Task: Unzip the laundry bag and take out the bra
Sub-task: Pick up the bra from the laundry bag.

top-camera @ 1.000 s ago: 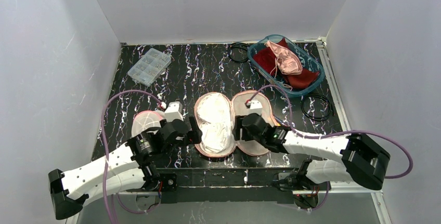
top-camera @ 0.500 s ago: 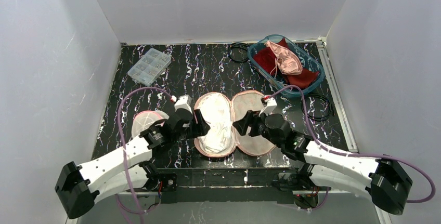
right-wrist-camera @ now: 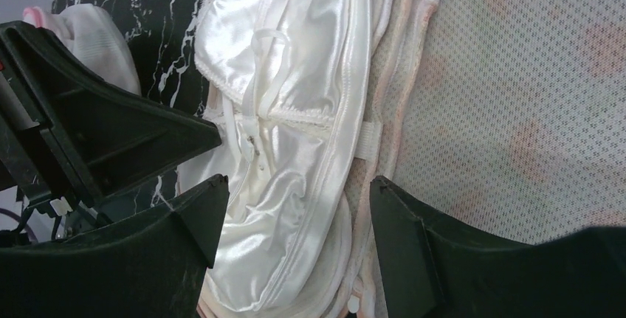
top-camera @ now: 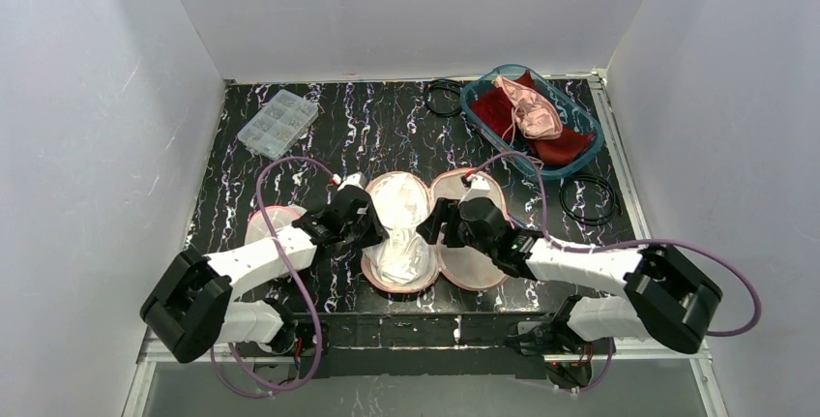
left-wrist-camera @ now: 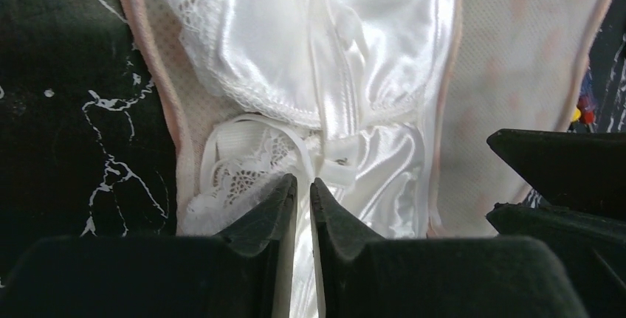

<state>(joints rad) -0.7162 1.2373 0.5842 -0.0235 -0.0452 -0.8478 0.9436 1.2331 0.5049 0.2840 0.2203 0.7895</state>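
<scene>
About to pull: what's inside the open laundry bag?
A white satin bra with lace trim fills the left half of the laundry bag; the right half shows bare mesh. Anything under the bra is covered.

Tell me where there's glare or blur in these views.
Left wrist: the satin bra blows out white near the top, and the dark fingers show almost no detail. Right wrist: gentler sheen, laundry bag mesh crisp. Top external: even light, the bra a bright patch without detail.
</scene>
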